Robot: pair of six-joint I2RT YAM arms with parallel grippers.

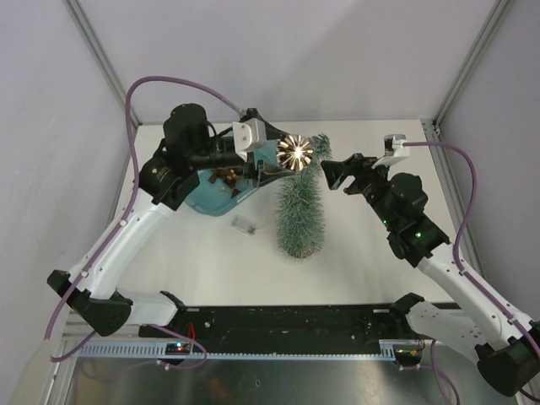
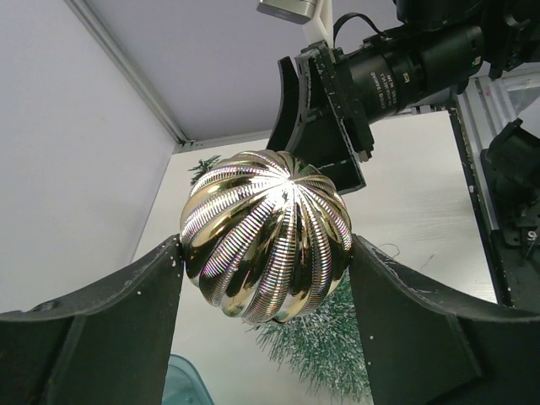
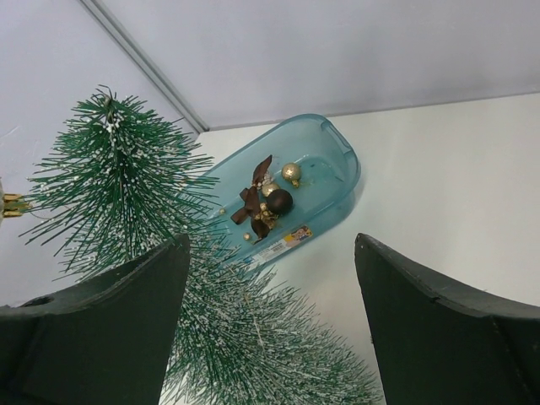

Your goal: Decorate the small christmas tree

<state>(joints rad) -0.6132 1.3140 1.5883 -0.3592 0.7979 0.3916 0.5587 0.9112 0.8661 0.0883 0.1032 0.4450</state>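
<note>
The small christmas tree (image 1: 301, 211) stands upright near the middle of the counter (image 1: 211, 261). The left jaws are clamped on a ribbed gold bauble (image 2: 266, 236), one finger on each side, holding it up by the tree's top; whether it touches the needles I can't quite make out. The right jaws gape wide and empty close on the tree's other side. Left of the tree lies a teal tub (image 3: 342, 156) holding a brown ornament (image 3: 253, 202), a dark bauble (image 3: 279, 201) and a small gold one (image 3: 291, 172).
</note>
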